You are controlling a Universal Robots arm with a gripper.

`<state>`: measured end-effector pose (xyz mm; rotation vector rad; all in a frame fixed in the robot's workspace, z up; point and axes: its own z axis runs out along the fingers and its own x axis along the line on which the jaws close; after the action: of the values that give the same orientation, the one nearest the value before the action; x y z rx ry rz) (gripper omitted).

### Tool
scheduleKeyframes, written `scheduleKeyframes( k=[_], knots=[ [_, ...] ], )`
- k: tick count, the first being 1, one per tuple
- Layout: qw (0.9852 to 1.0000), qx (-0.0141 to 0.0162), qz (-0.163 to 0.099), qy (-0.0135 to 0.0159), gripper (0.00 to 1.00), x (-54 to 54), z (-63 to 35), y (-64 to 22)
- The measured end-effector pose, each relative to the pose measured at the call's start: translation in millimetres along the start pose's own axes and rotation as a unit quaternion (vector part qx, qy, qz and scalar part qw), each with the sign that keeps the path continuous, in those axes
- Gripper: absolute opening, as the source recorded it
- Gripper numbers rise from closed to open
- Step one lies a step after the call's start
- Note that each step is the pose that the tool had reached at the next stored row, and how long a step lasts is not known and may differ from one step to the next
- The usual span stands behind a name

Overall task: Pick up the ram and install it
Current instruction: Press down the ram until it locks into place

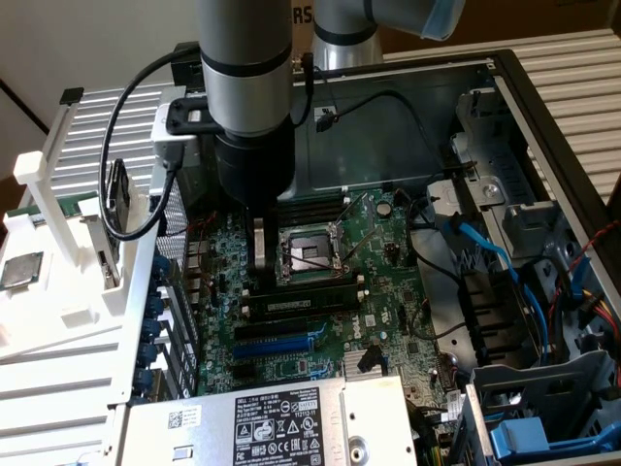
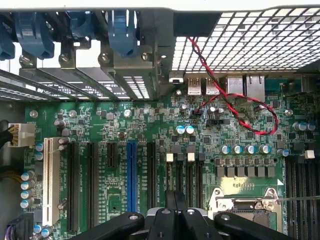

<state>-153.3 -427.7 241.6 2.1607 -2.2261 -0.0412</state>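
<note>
The robot arm reaches down into an open computer case (image 1: 543,126). Its pincer (image 1: 260,254) hangs low over the green motherboard (image 1: 388,291), just beside the square processor socket (image 1: 309,254), on the exterior view's left of it. The pincer fingers are closed together, and nothing can be seen between them.

The ram (image 1: 303,302) looks like it is already sitting in a slot on the motherboard. It is a long, thin stick with a pale label strip. It stands on edge across the board, with its long side running from the exterior view's left to right, tilted up a little at the right end. It sits just below the processor socket and just above a long blue slot (image 1: 281,342). The pincer is near the ram's left end, but it is hard to tell if they touch.

In the wrist view, the dark pincer fingers (image 2: 172,220) meet above the board, next to the metal socket frame (image 2: 245,207). A red and black twisted wire (image 2: 235,107) loops over the board.

A white plastic rack (image 1: 68,262) stands outside the case, on the exterior view's left, with a square silver processor chip (image 1: 21,272) resting on it.
</note>
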Motion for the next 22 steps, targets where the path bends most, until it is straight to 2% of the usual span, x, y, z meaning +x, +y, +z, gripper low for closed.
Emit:
scheduleKeyframes(
  k=[3,6,9,12,17,22],
  knots=[
    [1.0,0.0024,0.0,0.0,0.11,-0.6,1.9,6.5],
    [1.0,0.0064,0.0,-0.0001,0.11,-0.6,3.8,7.1],
    [0.9999,0.0117,0.0,-0.0003,0.11,-0.7,4.8,7.1],
    [0.9999,0.0151,0.0,-0.0002,0.11,-1.2,5.8,7.0],
    [0.9999,0.0172,0.0,-0.0003,0.11,-1.4,7.0,6.5],
    [0.9998,0.0176,0.0,-0.0003,0.11,-1.5,8.4,5.2]
  ],
)
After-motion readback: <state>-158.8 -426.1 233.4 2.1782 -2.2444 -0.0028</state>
